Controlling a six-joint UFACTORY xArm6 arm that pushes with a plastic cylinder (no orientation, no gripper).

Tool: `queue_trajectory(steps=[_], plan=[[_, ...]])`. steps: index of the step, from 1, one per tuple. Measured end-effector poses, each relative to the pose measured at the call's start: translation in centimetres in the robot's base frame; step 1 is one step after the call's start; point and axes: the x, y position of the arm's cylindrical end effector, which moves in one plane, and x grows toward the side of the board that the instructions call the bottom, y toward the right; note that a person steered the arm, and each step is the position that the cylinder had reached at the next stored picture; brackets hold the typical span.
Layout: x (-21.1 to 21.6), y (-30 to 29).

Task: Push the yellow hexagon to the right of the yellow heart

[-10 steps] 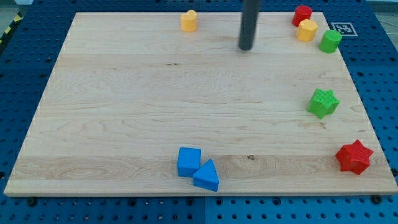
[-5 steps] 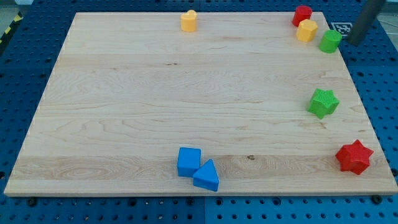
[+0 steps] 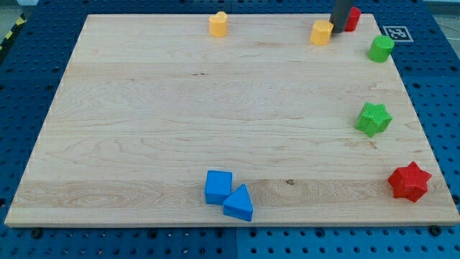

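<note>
The yellow hexagon (image 3: 321, 32) lies near the board's top edge, right of centre. The yellow heart (image 3: 218, 24) sits further left along the same top edge. My tip (image 3: 338, 23) is right against the hexagon's upper right side, between it and the red block (image 3: 352, 18). The rod comes down from the view's top and hides part of the red block.
A green cylinder (image 3: 382, 48) sits at the top right, a green star (image 3: 374, 118) at the right edge, a red star (image 3: 409, 180) at the bottom right. A blue cube (image 3: 218, 186) and blue triangle (image 3: 239, 203) touch at the bottom centre.
The rod swung from the board's top middle out past the top right corner, then back in to the hexagon's right. The yellow hexagon has slid left, away from the red block.
</note>
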Motion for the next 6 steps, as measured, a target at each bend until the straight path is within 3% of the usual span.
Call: queue_trajectory(steps=[2,5,6], plan=[[1.3,-0.9],[1.9,-8.7],[2.8,-7.2]])
